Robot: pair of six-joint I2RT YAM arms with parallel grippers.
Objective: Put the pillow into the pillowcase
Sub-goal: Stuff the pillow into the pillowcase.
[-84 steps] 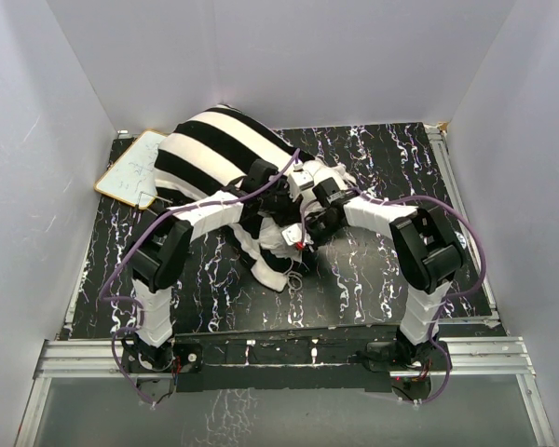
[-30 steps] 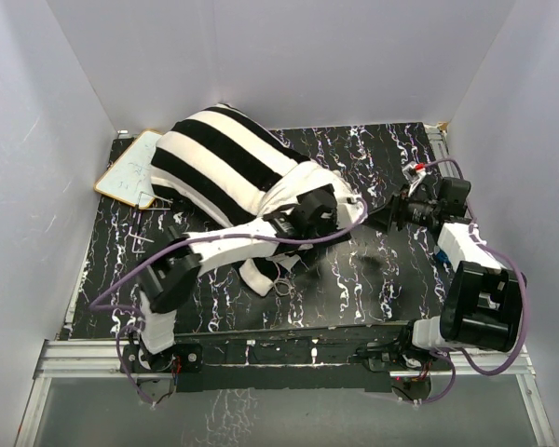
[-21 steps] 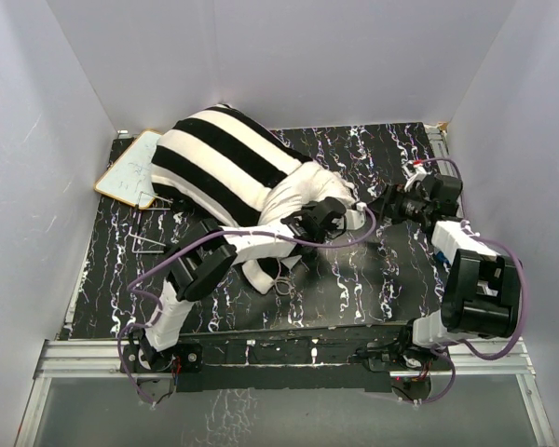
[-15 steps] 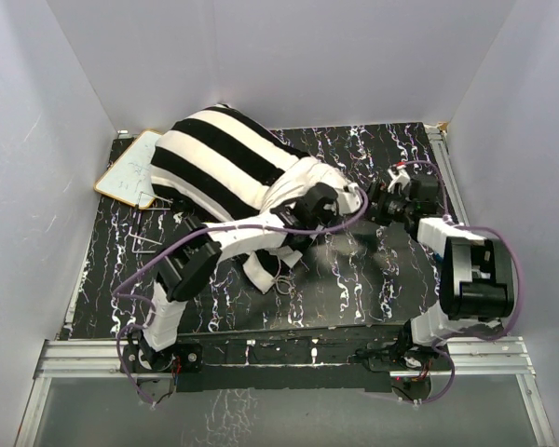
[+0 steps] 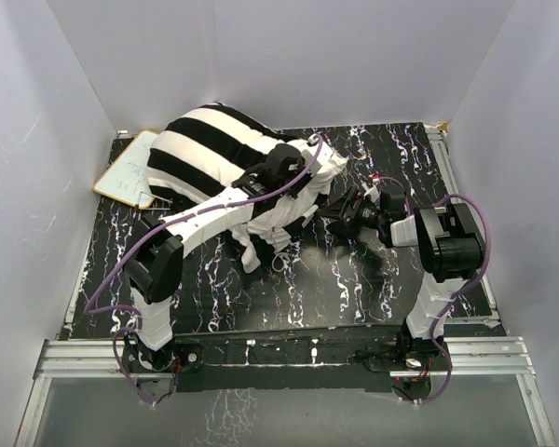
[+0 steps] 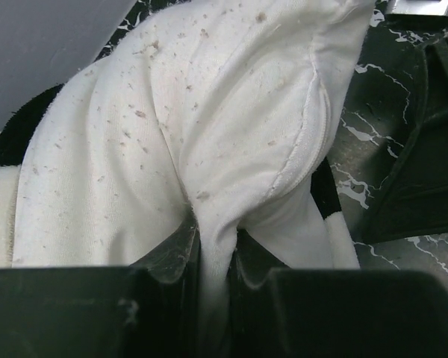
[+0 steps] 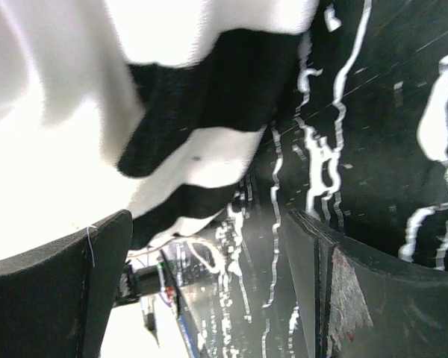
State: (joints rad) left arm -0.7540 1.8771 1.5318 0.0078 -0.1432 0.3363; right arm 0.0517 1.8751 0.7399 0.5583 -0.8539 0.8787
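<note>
- A whiteboard (image 5: 129,171) lies at the table's (image 5: 354,279) far-left corner, with the cloth bundle's left edge just beside it.
- The pillowcase (image 5: 197,152) sits plump on the far-left part of the table. Its striped mouth hangs in loose folds toward the middle.
- The left arm reaches diagonally over those folds to the bundle's right end.
- The left gripper (image 6: 212,257) is pressed together on a fold of white fabric, which is squeezed thin between its two dark fingers.
- The pillow (image 6: 172,127) is mostly covered by the stripes. Its bare white end bulges out on the right, with a seam showing, near the table's middle.
- The right gripper (image 7: 209,220) lies low over the table just right of that end. Its fingers are spread wide with nothing between them, and the striped edge is close in front.
</note>
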